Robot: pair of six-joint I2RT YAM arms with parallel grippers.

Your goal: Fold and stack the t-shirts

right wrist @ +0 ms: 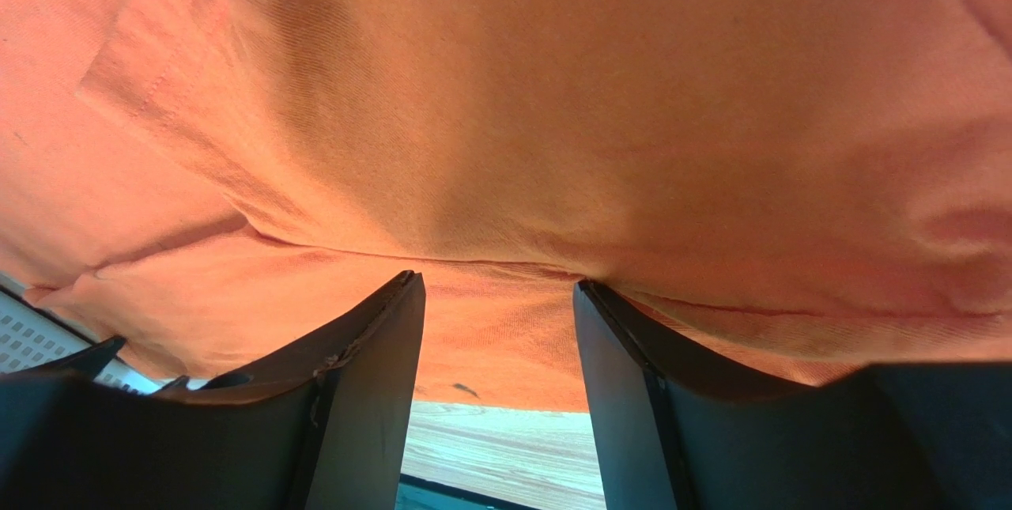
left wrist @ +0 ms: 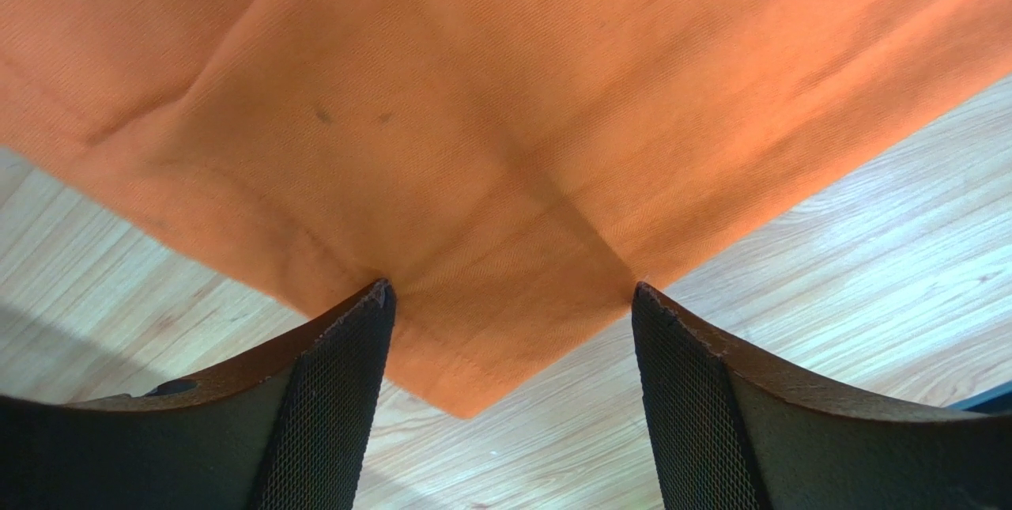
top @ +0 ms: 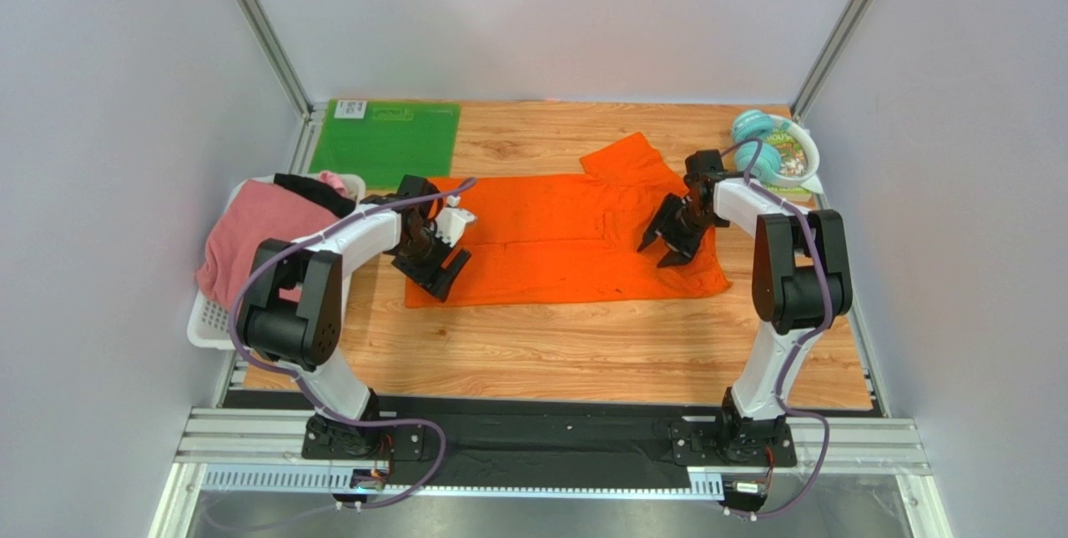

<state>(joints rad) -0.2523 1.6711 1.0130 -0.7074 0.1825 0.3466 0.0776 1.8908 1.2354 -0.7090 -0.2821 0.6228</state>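
Observation:
The bright orange t-shirt point(top: 564, 238) lies spread flat on the wooden table, with one sleeve folded up at the back. My left gripper point(top: 433, 265) is open over the shirt's near left corner. In the left wrist view that corner point(left wrist: 475, 214) lies between the two spread fingers of the left gripper point(left wrist: 511, 297). My right gripper point(top: 667, 244) is open and low over the shirt's right part. In the right wrist view the right gripper's point(right wrist: 497, 285) fingertips touch the orange cloth point(right wrist: 570, 119). The dusty pink t-shirt point(top: 251, 238) and the black t-shirt point(top: 314, 194) lie in a basket at the left.
A white basket point(top: 207, 319) stands at the table's left edge. A flat green mat point(top: 385, 128) lies at the back left. A teal and white pair of headphones point(top: 777, 150) sits at the back right, close behind the right arm. Grey walls enclose the table.

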